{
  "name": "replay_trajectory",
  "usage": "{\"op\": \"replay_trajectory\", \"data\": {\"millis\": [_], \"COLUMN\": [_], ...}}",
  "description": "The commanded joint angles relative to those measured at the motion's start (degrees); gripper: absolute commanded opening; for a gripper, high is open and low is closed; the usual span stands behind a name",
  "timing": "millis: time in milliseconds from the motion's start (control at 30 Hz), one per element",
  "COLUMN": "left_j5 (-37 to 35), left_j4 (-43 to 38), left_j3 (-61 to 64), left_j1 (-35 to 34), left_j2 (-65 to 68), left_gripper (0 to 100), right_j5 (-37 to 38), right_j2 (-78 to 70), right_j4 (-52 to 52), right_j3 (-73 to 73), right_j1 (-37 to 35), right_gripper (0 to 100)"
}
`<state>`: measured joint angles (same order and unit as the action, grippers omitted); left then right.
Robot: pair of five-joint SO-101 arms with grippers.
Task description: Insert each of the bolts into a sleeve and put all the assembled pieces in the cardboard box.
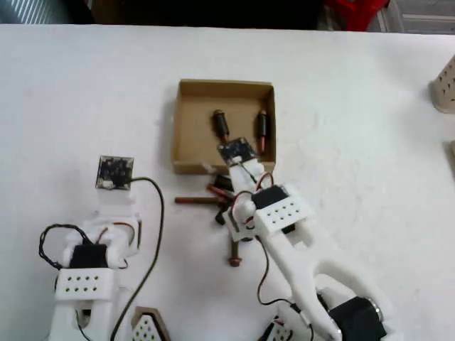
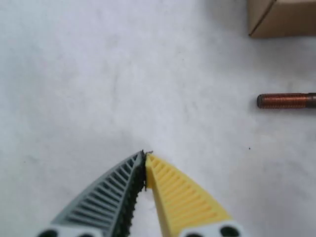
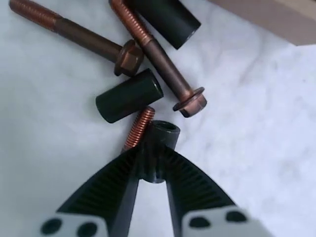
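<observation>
On the high camera I see the cardboard box (image 1: 186,128) in the middle of the white table (image 1: 355,106). The camera board (image 1: 234,150) of the right arm hangs over the box's near wall, and the arm's white wrist and gripper cover part of the loose pieces lying just in front of the box. Inside the box two assembled pieces (image 1: 221,124) lie apart, roughly parallel.

The left gripper (image 2: 145,158) is over bare table, off to the side of the box. Its grey finger and its yellow finger are ribbed and pressed tip to tip, with nothing between them. Further off lies the threaded end (image 2: 284,100) of one bolt.

The right gripper (image 3: 153,155) has black ribbed fingers, and they are clenched around the held sleeve (image 3: 165,132) – a smooth black cylinder with a hollow end. A copper-coloured threaded tip (image 3: 139,126) lies just beside this sleeve and goes under one finger; I cannot tell if the finger presses on it.

In the right wrist view I count three bolts and three sleeves. Besides that tip, there is the first bolt (image 3: 74,30) and the second bolt (image 3: 158,57), both with a flanged hex head. The second sleeve (image 3: 129,95) lies between their heads, and the third sleeve (image 3: 165,17) is nearer to the box wall.
</observation>
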<state>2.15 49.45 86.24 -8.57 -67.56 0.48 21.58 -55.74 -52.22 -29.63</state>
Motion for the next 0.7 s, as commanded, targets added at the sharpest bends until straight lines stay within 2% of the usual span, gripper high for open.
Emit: {"op": "replay_trajectory", "data": {"millis": [0,133,433,667], "left_j5": [0.44,0.44,0.44,0.44], "left_j4": [-1.05,-1.14,-1.05,-0.88], "left_j3": [-0.18,-0.18,-0.18,-0.18], "left_j1": [0.84,0.75,0.84,0.84], "left_j2": [-0.92,-0.92,-0.92,-0.92], "left_gripper": [2,2,2,2], "right_j5": [-0.53,-0.62,-0.26,-0.18], "right_j2": [-0.22,-0.40,-0.66,-0.66], "right_j4": [0.75,0.75,1.36,10.59], "right_j3": [1.76,1.58,0.70,-5.80], "right_j1": [0.04,-0.13,0.22,-0.13], "right_gripper": [5.5,12.5,12.3,12.3]}}
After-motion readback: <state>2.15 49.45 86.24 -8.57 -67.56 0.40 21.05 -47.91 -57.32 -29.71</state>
